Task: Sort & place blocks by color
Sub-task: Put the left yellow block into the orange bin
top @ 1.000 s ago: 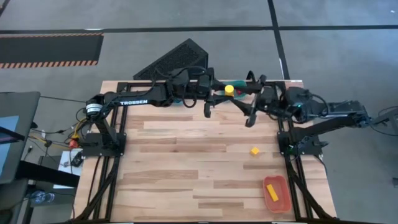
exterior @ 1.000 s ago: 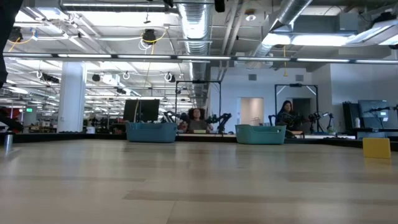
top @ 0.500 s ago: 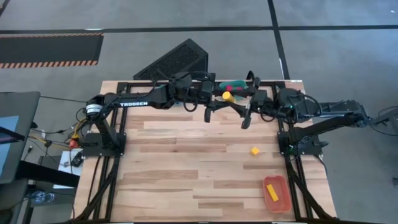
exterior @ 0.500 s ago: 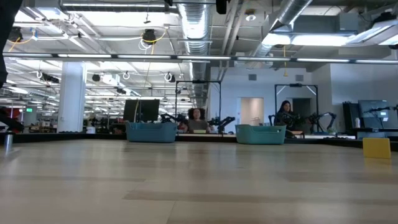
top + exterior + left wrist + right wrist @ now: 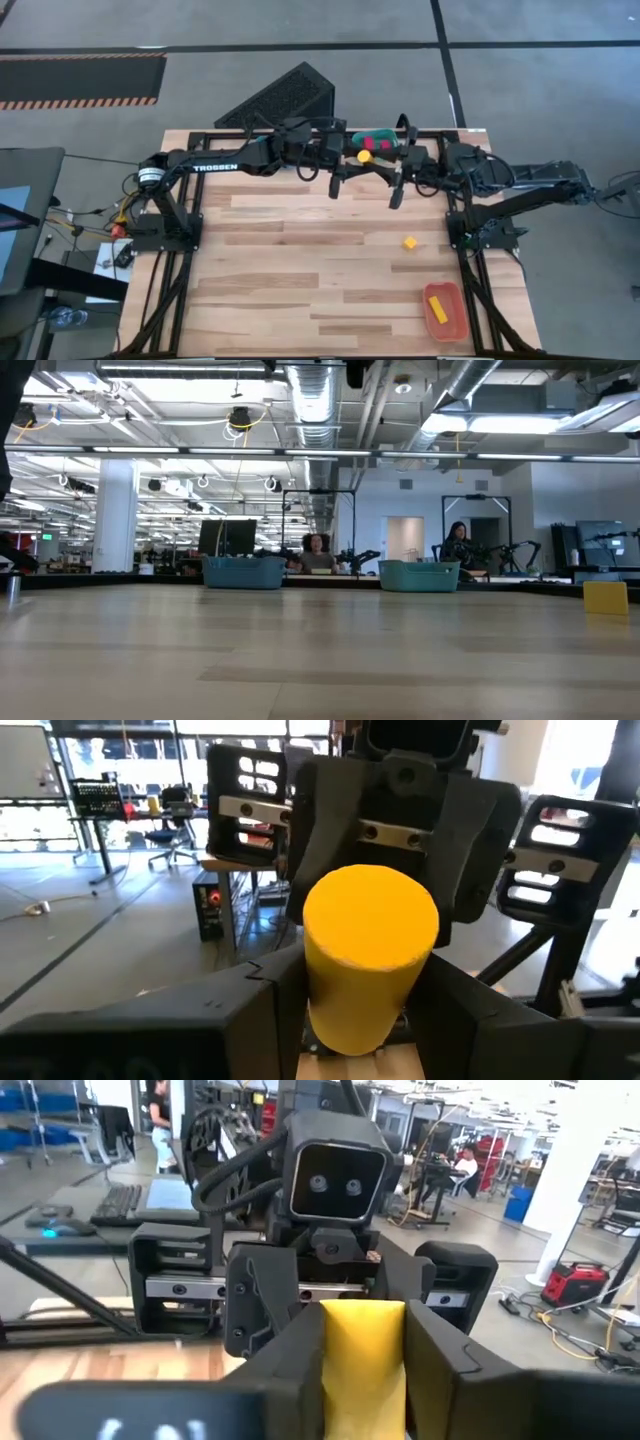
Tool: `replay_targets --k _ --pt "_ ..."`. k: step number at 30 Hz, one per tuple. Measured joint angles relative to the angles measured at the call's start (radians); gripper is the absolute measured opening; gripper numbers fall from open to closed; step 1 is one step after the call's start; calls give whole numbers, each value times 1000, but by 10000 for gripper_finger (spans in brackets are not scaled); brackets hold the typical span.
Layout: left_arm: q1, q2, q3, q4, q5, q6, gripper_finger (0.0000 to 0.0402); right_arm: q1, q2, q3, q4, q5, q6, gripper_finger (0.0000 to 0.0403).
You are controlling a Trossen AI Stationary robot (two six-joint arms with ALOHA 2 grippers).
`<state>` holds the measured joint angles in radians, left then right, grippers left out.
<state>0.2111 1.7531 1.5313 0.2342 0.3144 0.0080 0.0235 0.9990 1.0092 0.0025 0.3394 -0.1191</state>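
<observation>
Left claw (image 5: 352, 165) and right claw (image 5: 385, 170) meet tip to tip above far edge of pale wooden plank table (image 5: 300, 270). Short yellow plastic cylinder block (image 5: 365, 156) between them: both claws closed on it, left claw on round body (image 5: 368, 970), right claw on its end (image 5: 362, 1370). Small yellow cube (image 5: 409, 242) on table, right of centre. Yellow bar block (image 5: 438, 309) lies in orange rectangular bin (image 5: 458, 320), near right corner. Teal bin (image 5: 375, 137) behind claws.
</observation>
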Motion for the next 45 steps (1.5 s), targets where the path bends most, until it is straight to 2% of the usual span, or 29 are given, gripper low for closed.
replay_targets --k 6,8,10,12,15,18,25,34,37,45 --pt "-3 -1 2 -62 -13 63 119 -20 3 -2 3 -6 19 207" --pt "-8 -1 2 -83 -47 77 119 -33 5 -2 3 -42 40 234" --pt "-13 -1 2 -108 -117 84 117 -46 18 -2 5 -95 44 249" --pt "-16 -1 2 -137 -147 88 115 -53 36 -2 -1 -104 43 253" --pt "-15 -1 0 -146 -141 90 114 -72 68 0 -8 -102 40 246" --pt "-16 -1 -1 -157 -142 105 115 -84 94 0 -12 -98 43 222" --pt "-16 -1 -1 -182 -190 27 133 -93 99 0 -26 -70 39 119" --pt "-16 1 1 -207 -229 0 138 -118 79 -2 -62 -62 44 119" --pt "-18 -4 4 -280 -327 -43 140 -120 57 -3 -104 -44 44 119" --pt "-14 -3 3 -409 -538 -91 173 -158 -38 -2 -456 -58 198 119"
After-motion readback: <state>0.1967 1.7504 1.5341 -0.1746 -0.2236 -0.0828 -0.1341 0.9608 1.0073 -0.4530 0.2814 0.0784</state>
